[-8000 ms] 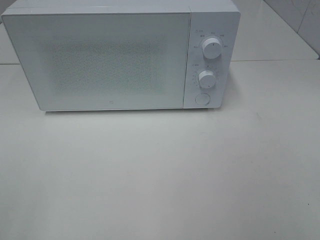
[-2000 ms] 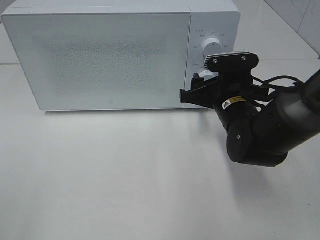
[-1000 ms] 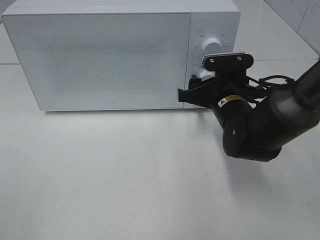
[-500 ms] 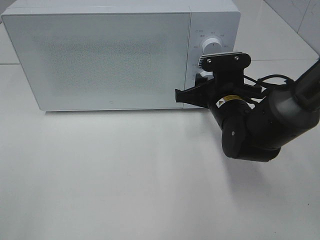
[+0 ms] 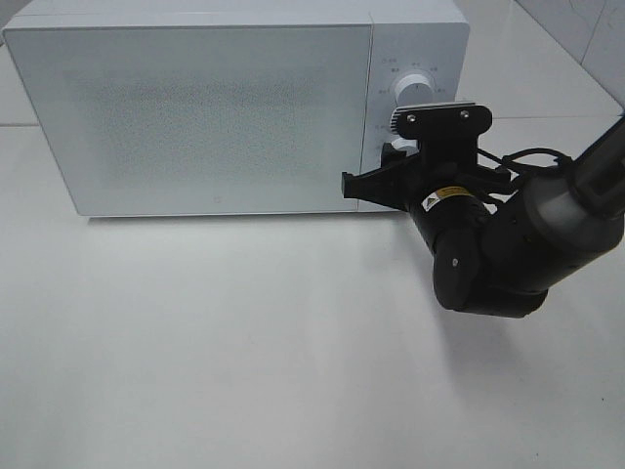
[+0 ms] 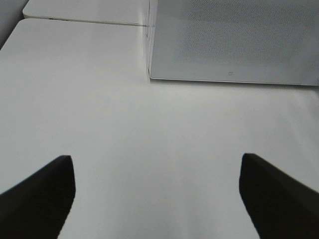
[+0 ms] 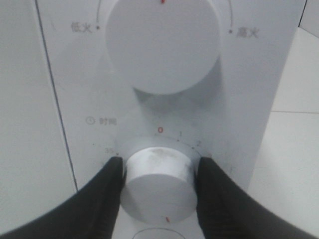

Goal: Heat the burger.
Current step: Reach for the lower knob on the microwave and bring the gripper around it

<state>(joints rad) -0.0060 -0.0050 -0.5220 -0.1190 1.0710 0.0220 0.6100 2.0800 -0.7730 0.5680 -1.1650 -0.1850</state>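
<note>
Right gripper (image 7: 159, 168) clamps the timer knob (image 7: 158, 185) by its sides; smooth plastic may slip. Left gripper (image 6: 155, 158) gapes; burger not in view.

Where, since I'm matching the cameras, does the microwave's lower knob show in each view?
Exterior high: lower knob on the right-hand control panel, mostly hidden by the right claw.
Left wrist: not in it.
Right wrist: lower knob under the bigger knob, clamped by the claw.
Shared landmark: microwave door.

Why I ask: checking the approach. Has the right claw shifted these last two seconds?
Yes: right claw slid slightly left toward the microwave door, gripping the lower knob.
</note>
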